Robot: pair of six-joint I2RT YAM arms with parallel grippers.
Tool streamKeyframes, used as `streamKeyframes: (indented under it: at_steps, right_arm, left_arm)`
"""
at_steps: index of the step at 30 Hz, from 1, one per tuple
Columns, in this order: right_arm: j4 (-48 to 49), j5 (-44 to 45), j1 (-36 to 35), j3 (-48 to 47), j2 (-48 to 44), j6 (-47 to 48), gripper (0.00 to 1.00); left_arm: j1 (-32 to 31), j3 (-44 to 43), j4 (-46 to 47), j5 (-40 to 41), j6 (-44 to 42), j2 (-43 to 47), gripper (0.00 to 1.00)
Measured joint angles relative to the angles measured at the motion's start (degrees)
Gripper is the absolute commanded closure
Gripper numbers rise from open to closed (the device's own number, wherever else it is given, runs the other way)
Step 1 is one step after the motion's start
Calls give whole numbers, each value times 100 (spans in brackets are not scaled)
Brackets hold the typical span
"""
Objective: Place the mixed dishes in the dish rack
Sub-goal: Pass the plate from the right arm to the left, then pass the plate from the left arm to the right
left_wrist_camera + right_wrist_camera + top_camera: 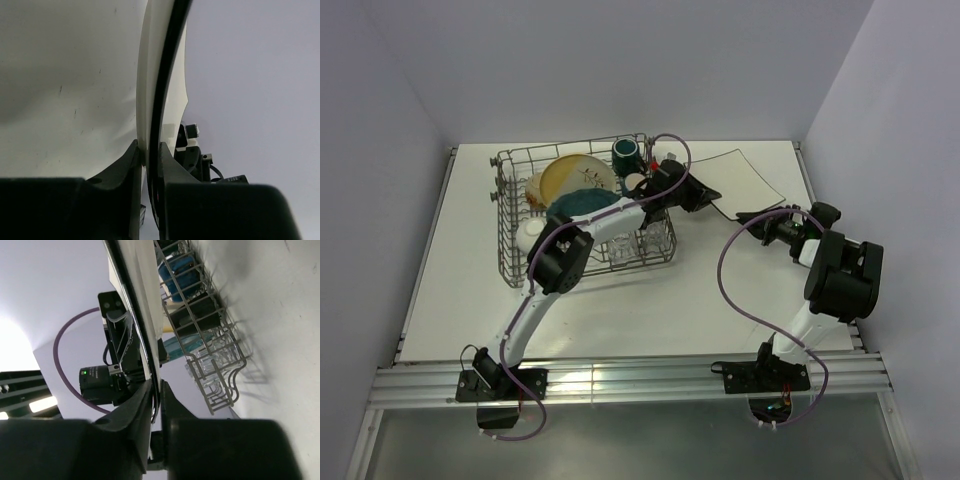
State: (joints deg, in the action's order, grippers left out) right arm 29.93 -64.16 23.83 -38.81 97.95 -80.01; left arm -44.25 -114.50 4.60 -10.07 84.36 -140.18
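White sq plate (752, 178) is just right of the dish rack (504, 215), over the surface (670, 300). Left claw (150, 152) is clamped on its rack-side edge, right claw (156, 389) pinches the near edge. Rack's got a teal plate (582, 203), yellow plate (575, 175) + dark mug (626, 152).

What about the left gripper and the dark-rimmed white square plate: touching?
Touching. Left wrist view: the left gripper pinches the white square plate by its edge.

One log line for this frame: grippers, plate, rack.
left gripper: shut on white square plate edge | right gripper: shut on same plate | plate: outside dish rack, at its right | stage: not yet racked
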Motion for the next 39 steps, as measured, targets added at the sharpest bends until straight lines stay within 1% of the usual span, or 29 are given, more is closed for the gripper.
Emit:
streamKeyframes:
  at_steps: [3,6,10,11,17,18,20,22,23,24,25,26,28,30,32,34,39]
  right_arm:
    - [-94,-188,0,-76,-4,319,70]
    - [-177,-380,-4,-175,-44,608,65]
    - [-249,-595,-7,-282,-160,960,62]
    - [-291,-621,-7,-310,-188,1043,59]
    - [-994,-772,-7,-643,-426,1836,49]
    - [-1132,-793,-4,-713,-476,1978,42]
    - [-1346,-828,-4,-835,-555,2216,37]
    - [-1598,-846,7,-997,-627,2522,36]
    - [-1733,-852,7,-1071,-667,2682,29]
    - [-1888,-859,9,-1139,-708,2839,5]
    - [-2116,-866,9,-1233,-739,3042,0]
    - [-2304,-868,7,-1309,-756,3289,0]
    - [-3327,-822,4,-1725,-765,4207,0]
    - [-4507,-636,-35,-2277,-765,5320,0]
    - [-5305,-494,-74,-2761,-796,6279,0]
    - [-5923,-289,-142,-3062,-914,7149,0]
    - [-6905,267,-315,-3432,-1335,8703,0]
  left_arm:
    - [9,46,59,-39,-177,59,100]
    - [11,103,52,-37,-407,186,100]
    - [13,114,46,-22,-721,339,100]
    - [13,114,35,-11,-800,378,100]
    - [26,103,-234,138,-1342,664,100]
    - [31,101,-280,160,-1412,717,100]
    - [50,101,-382,199,-1620,809,100]
    - [76,101,-503,221,-1777,870,100]
    - [92,101,-581,238,-1845,901,100]
    - [101,101,-640,243,-1908,911,100]
    - [111,101,-713,245,-2000,938,100]
    - [125,101,-737,247,-2039,944,100]
    - [149,101,-828,273,-2177,992,100]
    - [170,101,-951,299,-2343,1064,100]
    - [188,101,-1012,306,-2481,1143,100]
    - [203,101,-1029,299,-2616,1231,100]
    - [271,103,-1132,197,-2896,1631,100]
